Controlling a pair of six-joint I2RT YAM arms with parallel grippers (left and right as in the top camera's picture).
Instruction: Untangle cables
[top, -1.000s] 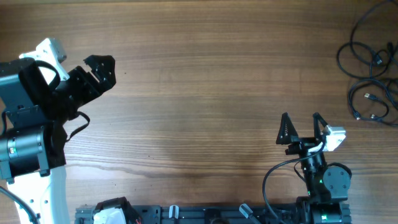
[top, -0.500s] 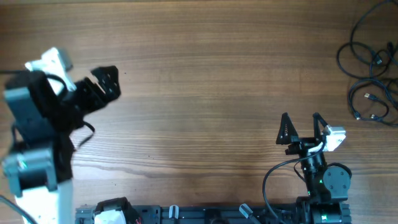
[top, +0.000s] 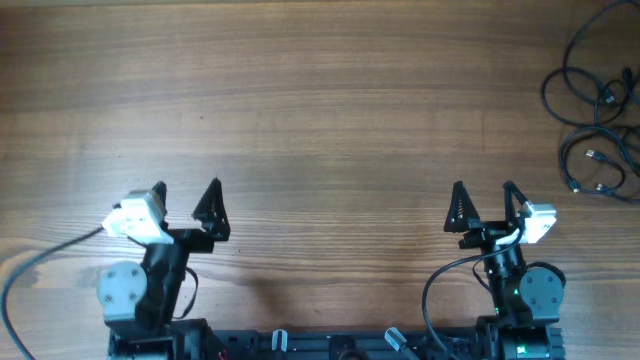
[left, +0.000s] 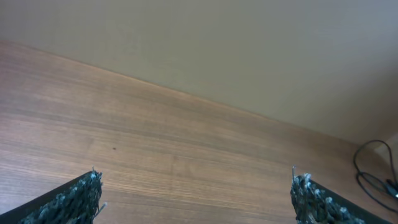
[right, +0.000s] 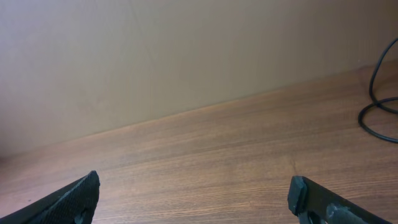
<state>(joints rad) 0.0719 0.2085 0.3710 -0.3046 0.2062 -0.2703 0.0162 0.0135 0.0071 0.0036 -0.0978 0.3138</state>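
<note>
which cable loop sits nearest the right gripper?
The lower loop, at the right edge of the overhead view, diagonally beyond the right gripper. The upper loop lies farther away, above it in the picture.

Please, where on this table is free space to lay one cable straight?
The table is bare wood across its middle and left, from the far edge down to the open left gripper and open right gripper; the strip between them is free too. Only the far right corner is crowded, with the cables.
</note>
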